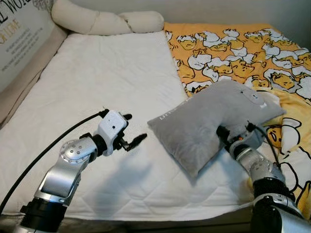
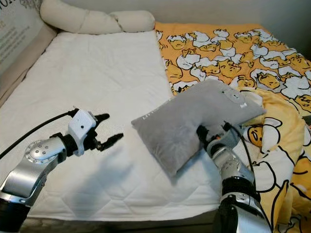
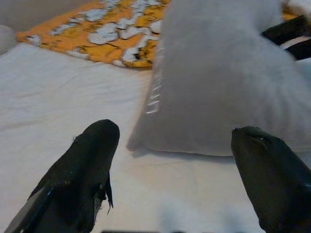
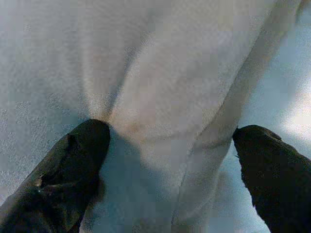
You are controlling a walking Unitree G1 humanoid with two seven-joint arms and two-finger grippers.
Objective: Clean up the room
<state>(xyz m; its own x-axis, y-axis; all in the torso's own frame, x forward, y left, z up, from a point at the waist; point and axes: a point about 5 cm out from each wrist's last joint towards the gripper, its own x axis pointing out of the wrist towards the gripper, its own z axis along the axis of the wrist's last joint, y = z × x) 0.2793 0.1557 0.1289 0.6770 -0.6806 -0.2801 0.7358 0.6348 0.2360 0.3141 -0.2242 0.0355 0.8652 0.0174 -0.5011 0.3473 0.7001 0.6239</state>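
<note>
**Grey pillow gripped on the bed's right side**

Grey fabric marks the pillow [image 1: 209,124], which lies tilted on the white mattress cover [image 1: 97,97] in the left eye view, its far corner overlapping the orange duck-print blanket [image 1: 233,48] at 2 o'clock. The right gripper [image 1: 224,137] presses into the pillow's near side at 4 o'clock. The left gripper [image 1: 130,130] hovers over the cover at 8 o'clock, apart from the pillow, jaws spread and holding nothing. A long cream bolster [image 1: 104,20] lies along the head of the bed at 12 o'clock.

In the right eye view the same layout shows.

From the left wrist view, both black fingers [image 3: 80,179] stand wide apart, the pillow's side just ahead of them.

From the right wrist view, the jaws straddle a bunched fold of the pillow [image 4: 160,107], fingers [image 4: 68,174] pressed against its fabric.
</note>
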